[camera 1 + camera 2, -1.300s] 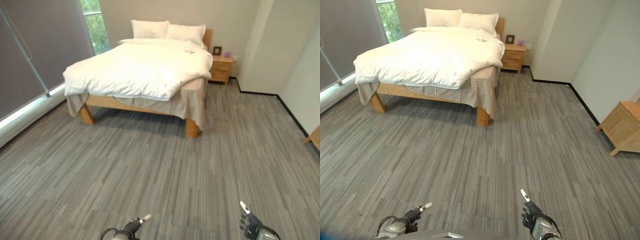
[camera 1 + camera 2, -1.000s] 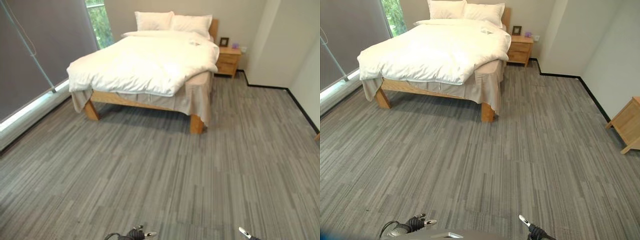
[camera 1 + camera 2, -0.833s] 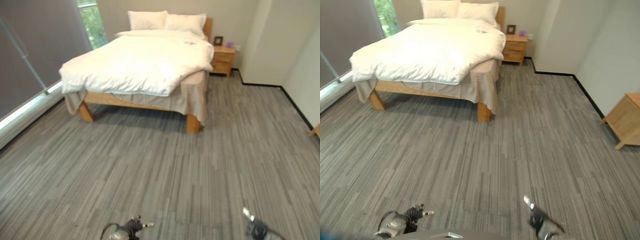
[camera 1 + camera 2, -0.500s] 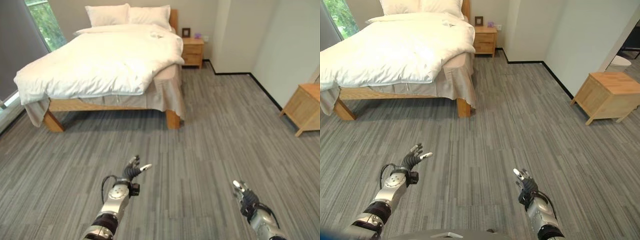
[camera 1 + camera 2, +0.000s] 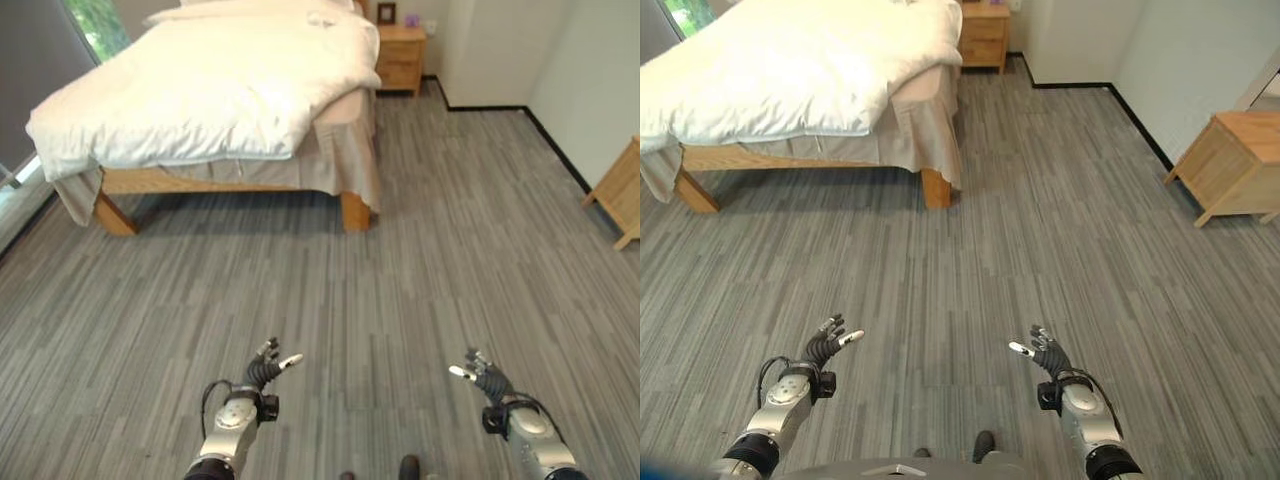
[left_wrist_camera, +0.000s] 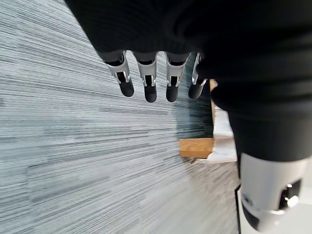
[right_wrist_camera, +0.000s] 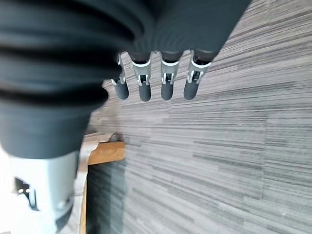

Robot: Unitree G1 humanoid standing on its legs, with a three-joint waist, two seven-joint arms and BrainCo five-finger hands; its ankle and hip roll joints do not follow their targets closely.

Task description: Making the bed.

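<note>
Hovering above the grey floor (image 5: 420,270), left hand (image 5: 262,372) at 7 o'clock and right hand (image 5: 484,381) at 5 o'clock hold fingers spread, empty. Bed (image 5: 220,90) with white duvet (image 5: 200,80) sits well apart at 11 o'clock.

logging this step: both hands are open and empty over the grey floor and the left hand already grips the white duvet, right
Not quite. The left hand grips nothing: it hangs open over the grey floor, well short of the white duvet on the bed, as the left eye view shows. The right hand is open and empty too.
</note>
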